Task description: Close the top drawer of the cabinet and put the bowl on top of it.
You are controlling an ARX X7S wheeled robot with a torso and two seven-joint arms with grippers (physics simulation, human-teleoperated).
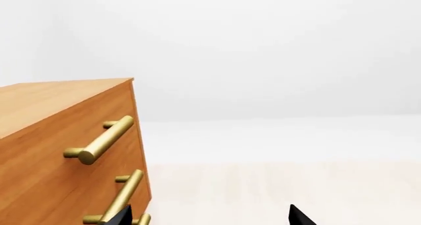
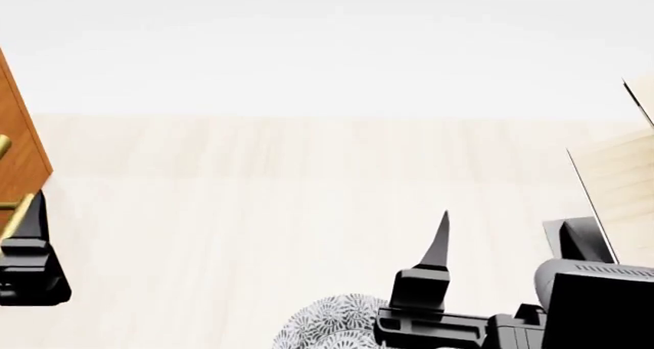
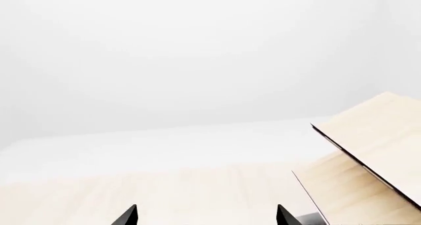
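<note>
Right now I read the cabinet as sitting off to my left side, with the left gripper just beside its front face; in the left wrist view the two black tips are spread wide, one tip down by the lower handles. The top drawer looks flush with the front below it, so I judge it shut, or nearly so. Its brass handle is a bar whose long axis runs across the drawer front, and the front faces out over the bench.

The bowl lies low and near me, just beside and partly under the right gripper, whose jaws are also spread with nothing between them. So the right arm is nearer the bowl, the left nearer the cabinet. A pale rack stands to my right.
</note>
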